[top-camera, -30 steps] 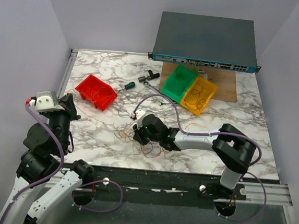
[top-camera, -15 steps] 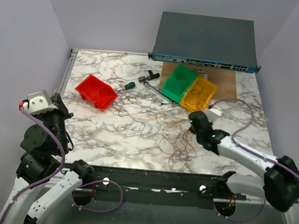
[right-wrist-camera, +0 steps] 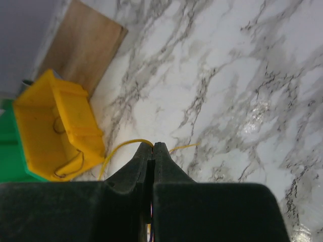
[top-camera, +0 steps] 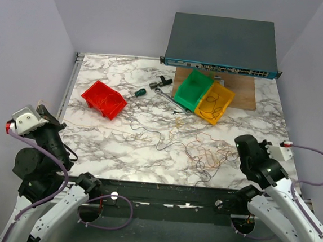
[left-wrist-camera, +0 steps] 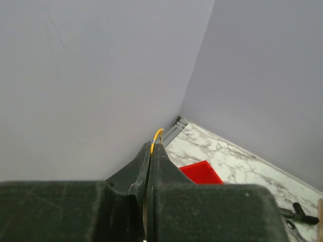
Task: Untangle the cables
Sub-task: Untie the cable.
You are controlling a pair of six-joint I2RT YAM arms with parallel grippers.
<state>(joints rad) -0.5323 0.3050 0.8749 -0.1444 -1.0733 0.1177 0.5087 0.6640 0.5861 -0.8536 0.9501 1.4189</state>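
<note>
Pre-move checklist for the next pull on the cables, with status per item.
1. Left gripper shut on a cable: ok. A yellow loop pokes out past the closed tips.
2. Right gripper shut on a cable: ok. A yellow strand runs out from the closed tips.
3. Both grippers on the same cable: cannot tell.
4. Tangle separated: not ok. Orange and red wires lie bunched on the table beside the right arm.
5. Yellow bin clear of the right gripper: ok. It sits off to the side, not touching the fingers.
</note>
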